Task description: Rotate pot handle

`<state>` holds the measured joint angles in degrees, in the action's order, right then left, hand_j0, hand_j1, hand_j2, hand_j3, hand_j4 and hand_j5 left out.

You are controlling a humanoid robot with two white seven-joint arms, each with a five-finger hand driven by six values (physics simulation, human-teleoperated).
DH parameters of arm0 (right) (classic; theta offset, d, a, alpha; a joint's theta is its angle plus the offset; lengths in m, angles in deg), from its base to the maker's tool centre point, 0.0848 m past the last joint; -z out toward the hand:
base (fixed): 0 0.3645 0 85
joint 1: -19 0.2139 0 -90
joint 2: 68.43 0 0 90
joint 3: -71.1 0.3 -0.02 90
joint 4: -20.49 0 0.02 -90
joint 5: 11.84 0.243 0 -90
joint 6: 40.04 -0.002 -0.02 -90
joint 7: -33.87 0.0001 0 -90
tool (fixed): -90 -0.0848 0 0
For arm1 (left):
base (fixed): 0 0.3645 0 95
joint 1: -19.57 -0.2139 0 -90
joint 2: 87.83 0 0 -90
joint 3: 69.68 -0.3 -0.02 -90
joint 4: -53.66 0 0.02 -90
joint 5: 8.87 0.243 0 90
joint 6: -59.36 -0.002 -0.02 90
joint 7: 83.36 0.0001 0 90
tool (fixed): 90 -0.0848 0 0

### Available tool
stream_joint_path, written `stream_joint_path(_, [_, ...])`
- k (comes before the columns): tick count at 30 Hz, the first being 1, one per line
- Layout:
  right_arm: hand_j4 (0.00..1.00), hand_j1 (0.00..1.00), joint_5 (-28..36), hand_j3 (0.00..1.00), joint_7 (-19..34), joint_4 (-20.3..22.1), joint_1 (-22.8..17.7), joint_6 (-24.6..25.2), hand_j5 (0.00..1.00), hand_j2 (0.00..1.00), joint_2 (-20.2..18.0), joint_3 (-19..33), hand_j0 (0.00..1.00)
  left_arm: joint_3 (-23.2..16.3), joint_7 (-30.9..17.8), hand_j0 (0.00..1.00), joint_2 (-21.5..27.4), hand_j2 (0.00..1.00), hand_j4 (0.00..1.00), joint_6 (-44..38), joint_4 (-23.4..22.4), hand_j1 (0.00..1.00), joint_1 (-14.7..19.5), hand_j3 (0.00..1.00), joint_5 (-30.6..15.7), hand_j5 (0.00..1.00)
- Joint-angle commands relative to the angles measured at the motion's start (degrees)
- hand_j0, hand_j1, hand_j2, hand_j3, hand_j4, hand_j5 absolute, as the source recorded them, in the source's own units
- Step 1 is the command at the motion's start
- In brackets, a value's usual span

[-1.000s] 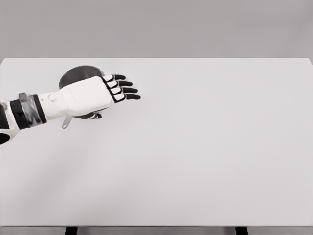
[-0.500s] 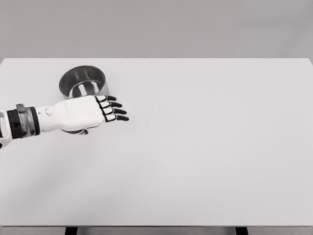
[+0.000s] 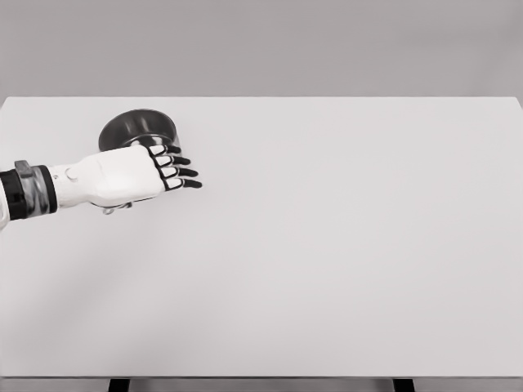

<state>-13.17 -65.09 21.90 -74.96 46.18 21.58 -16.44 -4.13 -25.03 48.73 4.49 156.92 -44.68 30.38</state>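
Pot [image 3: 135, 128] sits far-left on the white bench [image 3: 327, 245], grey wall behind; left hand [image 3: 127, 175] has risen over it, fingers [image 3: 181, 171] extended, holding nothing.

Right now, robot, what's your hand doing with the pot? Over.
Left hand over the pot's near side, fingers extended, gripping nothing seen. Handle hidden under hand. Right arm out of view. Table otherwise bare.

On the desk [image 3: 343, 261], far-left part: a pot [image 3: 135, 128], toward the back edge. Just in front of the pot and overlapping its near side: the left robot hand [image 3: 135, 174], reaching in from the left edge, fingers [image 3: 181, 172] pointing right. Below the hand's wrist side, a small bit of the pot handle [image 3: 109, 210] peeking out.
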Motion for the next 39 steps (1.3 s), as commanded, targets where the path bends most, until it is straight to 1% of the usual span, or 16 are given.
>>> stream_joint_path(1, [1.00, 1.00, 0.0, 1.00, 0.0, 0.0, 0.0, 0.0, 1.00, 1.00, 0.0, 0.0, 1.00, -0.1, 0.0, 1.00, 0.1, 1.00, 1.00, -0.1, -0.1, 1.00, 0.0, 1.00, 1.0, 1.00])
stream_joint_path(3, [1.00, 1.00, 0.0, 1.00, 0.0, 0.0, 0.0, 0.0, 1.00, 1.00, 0.0, 0.0, 1.00, -0.3, 0.0, 1.00, 2.1, 1.00, 1.00, -0.1, -0.1, 1.00, -0.4, 1.00, 1.6, 1.00])
stream_joint_path(11, [1.00, 1.00, 0.0, 1.00, 0.0, 0.0, 0.0, 0.0, 1.00, 1.00, 0.0, 0.0, 1.00, -0.6, 0.0, 1.00, 2.7, 1.00, 1.00, -0.1, -0.2, 1.00, -0.7, 1.00, 2.2, 1.00])
stream_joint_path(18, [1.00, 1.00, 0.0, 1.00, 0.0, 0.0, 0.0, 0.0, 1.00, 1.00, 0.0, 0.0, 1.00, -0.4, 0.0, 1.00, 6.4, 1.00, 1.00, -0.1, -0.2, 1.00, -0.7, 1.00, 2.4, 1.00])
stream_joint_path(21, [1.00, 1.00, 0.0, 1.00, 0.0, 0.0, 0.0, 0.0, 1.00, 1.00, 0.0, 0.0, 1.00, -0.1, 0.0, 1.00, 6.5, 1.00, 1.00, -0.1, -0.3, 1.00, -0.7, 1.00, 4.1, 1.00])
stream_joint_path(24, [1.00, 1.00, 0.0, 1.00, 0.0, 0.0, 0.0, 0.0, 1.00, 1.00, 0.0, 0.0, 1.00, 0.0, 0.0, 1.00, 6.6, 1.00, 1.00, -0.1, -1.1, 1.00, -0.7, 1.00, 4.2, 1.00])
stream_joint_path(29, [1.00, 1.00, 0.0, 1.00, 0.0, 0.0, 0.0, 0.0, 1.00, 1.00, 0.0, 0.0, 1.00, 0.1, 0.0, 1.00, 7.0, 1.00, 1.00, -0.1, -1.1, 1.00, -0.6, 1.00, 4.2, 1.00])
stream_joint_path(32, [1.00, 1.00, 0.0, 1.00, 0.0, 0.0, 0.0, 0.0, 1.00, 1.00, 0.0, 0.0, 1.00, 0.0, 0.1, 1.00, 7.0, 1.00, 1.00, -0.1, -0.1, 1.00, -0.4, 1.00, 3.1, 1.00])
stream_joint_path(36, [1.00, 1.00, 0.0, 1.00, 0.0, 0.0, 0.0, 0.0, 1.00, 1.00, 0.0, 0.0, 1.00, -0.2, 0.1, 1.00, 6.9, 1.00, 1.00, -0.1, -0.1, 1.00, -0.5, 1.00, -0.4, 1.00])
stream_joint_path(37, [1.00, 1.00, 0.0, 1.00, 0.0, 0.0, 0.0, 0.0, 1.00, 1.00, 0.0, 0.0, 1.00, -0.2, 0.1, 1.00, 6.9, 1.00, 1.00, -0.1, -0.1, 1.00, -0.5, 1.00, -2.7, 1.00])
stream_joint_path(39, [1.00, 1.00, 0.0, 1.00, 0.0, 0.0, 0.0, 0.0, 1.00, 1.00, 0.0, 0.0, 1.00, 0.3, 0.2, 1.00, 7.1, 1.00, 1.00, -0.1, -0.1, 1.00, -0.3, 1.00, -9.5, 1.00])
